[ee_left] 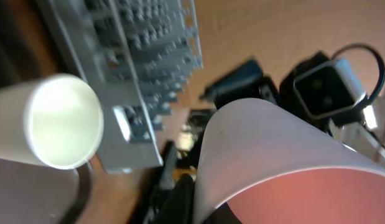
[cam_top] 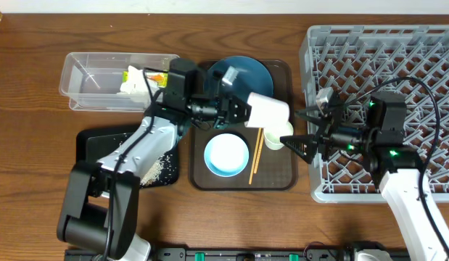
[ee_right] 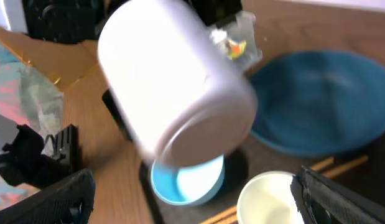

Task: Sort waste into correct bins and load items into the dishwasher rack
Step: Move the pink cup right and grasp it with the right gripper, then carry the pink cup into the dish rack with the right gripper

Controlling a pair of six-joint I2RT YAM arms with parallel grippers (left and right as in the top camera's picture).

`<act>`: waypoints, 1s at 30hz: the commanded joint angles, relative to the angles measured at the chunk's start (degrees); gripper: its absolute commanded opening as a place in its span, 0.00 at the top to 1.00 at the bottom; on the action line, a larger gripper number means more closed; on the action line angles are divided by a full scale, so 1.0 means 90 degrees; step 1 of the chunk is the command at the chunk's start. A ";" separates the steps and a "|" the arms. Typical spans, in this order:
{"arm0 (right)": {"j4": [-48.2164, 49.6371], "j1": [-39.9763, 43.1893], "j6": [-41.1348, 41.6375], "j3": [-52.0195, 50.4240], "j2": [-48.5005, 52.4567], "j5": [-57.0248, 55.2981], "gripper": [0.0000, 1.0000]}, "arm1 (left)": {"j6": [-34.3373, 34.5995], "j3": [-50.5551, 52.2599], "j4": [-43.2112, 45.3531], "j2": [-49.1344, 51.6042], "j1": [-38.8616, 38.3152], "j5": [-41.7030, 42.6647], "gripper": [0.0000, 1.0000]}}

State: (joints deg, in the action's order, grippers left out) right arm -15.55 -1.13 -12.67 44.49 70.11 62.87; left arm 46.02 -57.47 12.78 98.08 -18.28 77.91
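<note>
The grey dishwasher rack [cam_top: 384, 65] fills the table's right side. On the brown serving tray [cam_top: 278, 174] lie the dark-blue plate [cam_top: 246, 71], the light-blue bowl [cam_top: 226, 154] and the chopsticks [cam_top: 256, 156]. The left gripper [cam_top: 246, 110] clamps a white cup [cam_top: 269, 110], tipped sideways above the tray. The right gripper [cam_top: 289, 127] is spread wide and empty beside the second white cup [cam_top: 273, 136], which sits on the tray.

No lettering legible anywhere — labels too blurred.
</note>
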 commanded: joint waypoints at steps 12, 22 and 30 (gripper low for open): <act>0.1088 -0.0432 -0.0119 0.0090 0.0379 0.1236 0.10 | 0.0170 -0.0046 0.0143 -0.0005 -0.0413 0.0515 0.94; 0.1088 -0.0508 -0.0121 0.0090 0.0379 0.1231 0.30 | 0.0194 -0.0046 0.0143 -0.0005 -0.0413 0.0527 0.94; 0.1001 -0.0503 -0.0119 0.0090 0.0379 0.1200 0.44 | 0.0070 -0.0046 0.0170 -0.0005 -0.0406 0.0551 0.85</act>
State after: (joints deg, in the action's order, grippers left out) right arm -6.07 -4.49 -13.04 44.51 73.30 72.53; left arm 47.70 -57.47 13.80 98.08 -21.96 81.54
